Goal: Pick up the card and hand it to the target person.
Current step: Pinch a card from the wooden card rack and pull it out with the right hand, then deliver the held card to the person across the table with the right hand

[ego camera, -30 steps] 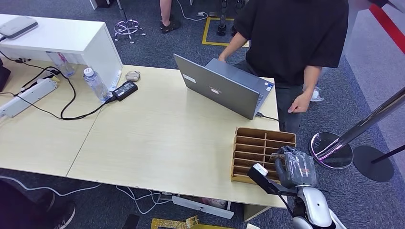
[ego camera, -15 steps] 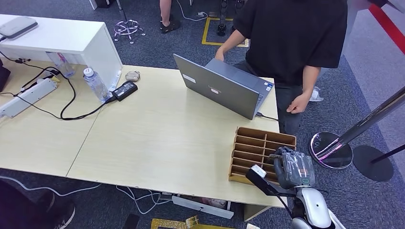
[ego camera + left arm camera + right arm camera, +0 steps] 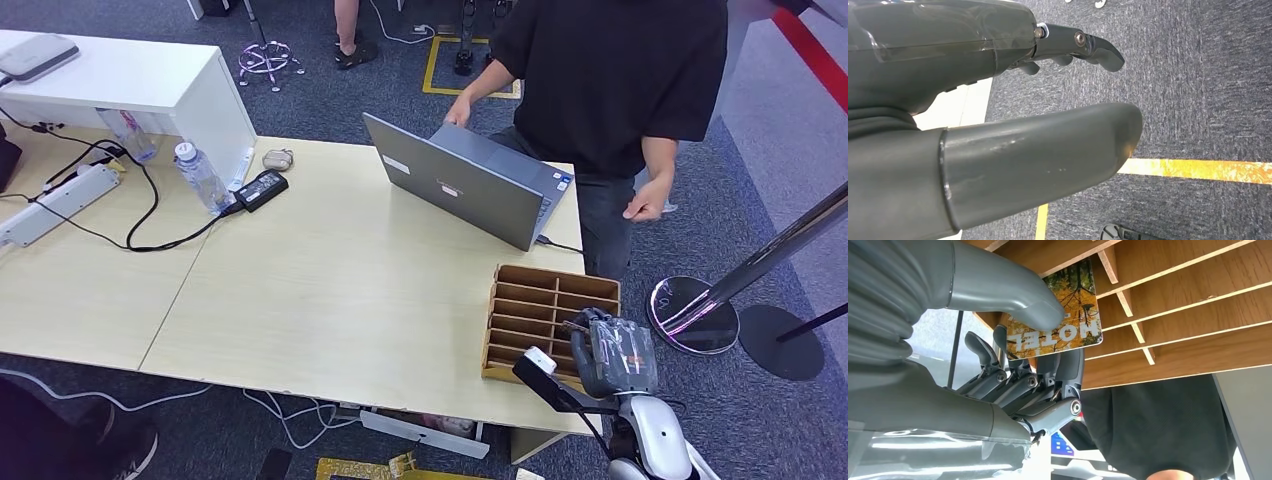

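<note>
In the right wrist view a hotel card (image 3: 1068,315) with an autumn-tree print is pinched between my right hand's (image 3: 1018,355) thumb and dark fingers, just off the slots of the wooden card rack (image 3: 1198,305). From the head view my right hand (image 3: 620,352) hovers over the near right corner of the wooden card rack (image 3: 530,300); the card itself is too small to make out there. A person in a black shirt (image 3: 620,70) stands behind the table by the laptop. My left hand (image 3: 998,115) hangs over carpet, fingers apart, holding nothing.
An open grey laptop (image 3: 460,180) sits behind the rack. A water bottle (image 3: 200,175), a power adapter (image 3: 262,188), a power strip (image 3: 55,200) and cables lie at the table's left. A white cabinet (image 3: 140,85) stands far left, a stanchion base (image 3: 695,315) on the floor at right.
My right hand has drawn back slightly toward me over the rack's near corner. The person's hanging hand has lifted, and the other hand has moved along the laptop's edge.
</note>
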You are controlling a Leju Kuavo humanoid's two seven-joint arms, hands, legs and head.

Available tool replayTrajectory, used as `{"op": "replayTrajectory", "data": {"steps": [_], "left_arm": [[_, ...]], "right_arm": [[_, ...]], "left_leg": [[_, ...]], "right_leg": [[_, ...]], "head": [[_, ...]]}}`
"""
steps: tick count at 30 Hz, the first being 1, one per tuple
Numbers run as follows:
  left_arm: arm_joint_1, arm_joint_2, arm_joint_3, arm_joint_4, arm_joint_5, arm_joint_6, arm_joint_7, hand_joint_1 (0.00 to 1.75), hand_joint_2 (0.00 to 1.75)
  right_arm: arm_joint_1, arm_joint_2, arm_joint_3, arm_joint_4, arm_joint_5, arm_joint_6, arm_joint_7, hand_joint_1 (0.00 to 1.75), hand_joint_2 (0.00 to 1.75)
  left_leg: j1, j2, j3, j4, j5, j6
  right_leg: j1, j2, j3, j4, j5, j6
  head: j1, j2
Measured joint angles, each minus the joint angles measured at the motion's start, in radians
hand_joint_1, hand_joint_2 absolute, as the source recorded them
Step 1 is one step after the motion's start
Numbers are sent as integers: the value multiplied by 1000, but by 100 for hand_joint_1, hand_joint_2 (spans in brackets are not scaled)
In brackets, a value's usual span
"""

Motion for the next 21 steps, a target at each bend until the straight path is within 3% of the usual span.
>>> {"op": "replayTrajectory", "data": {"steps": [7,21], "left_arm": [[0,0,0,0,0,0,0,0,0],[0,0,0,0,0,0,-3,0,0]], "right_arm": [[1,-1,0,-2,-1,-19,-3,161,175],[-5,-39,-45,-77,100,-60,7,159,175]], "left_leg": [[0,0,0,0,0,0],[0,0,0,0,0,0]], "right_leg": [[0,0,0,0,0,0],[0,0,0,0,0,0]], "head": [[0,0],[0,0]]}}
